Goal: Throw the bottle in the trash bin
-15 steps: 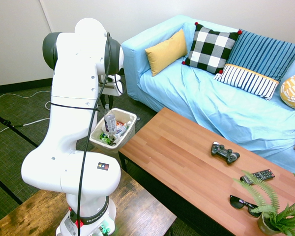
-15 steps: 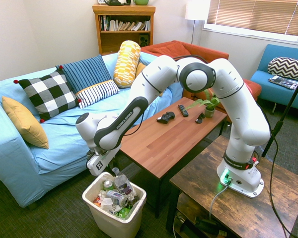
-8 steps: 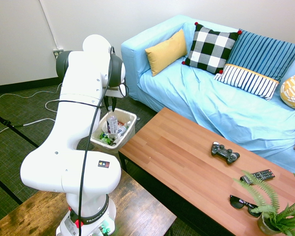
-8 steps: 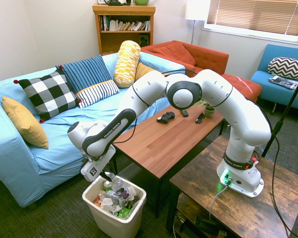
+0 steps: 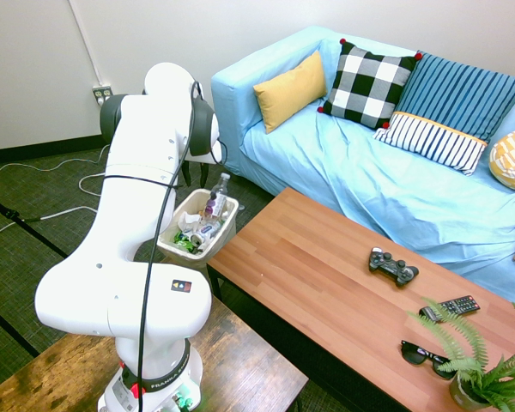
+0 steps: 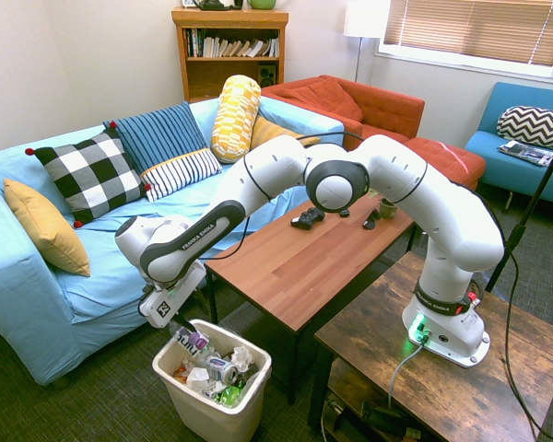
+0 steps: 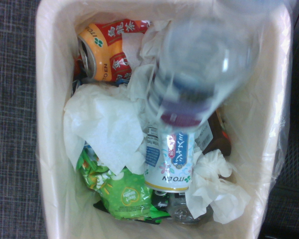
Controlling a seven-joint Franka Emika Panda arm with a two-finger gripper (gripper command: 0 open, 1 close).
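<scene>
Gripper hangs just above the near end of the trash bin, pointing steeply down into it, and its jaws stand about half open and are still opening. Right under it is the bottle, cap up and tilted, low over the mouth of the bin and inside the line of the rim; in the wrist view the bottle is a blur above the rubbish, and it is loose, let go and falling.

We judge the risk to be small but real: the bin is already heaped, so the bottle could land on the pile, roll and tip over the rim onto the carpet. It sits close to one end of the bin, so a sideways nudge from the hand could also send it out.

We count one bottle and one bin. Inside lie one orange can, one pale drink can, one green wrapper and several crumpled tissues. Farther off, the coffee table carries one game controller, one remote, one pair of sunglasses and one potted fern. Beyond it the blue sofa bears at least five cushions
</scene>
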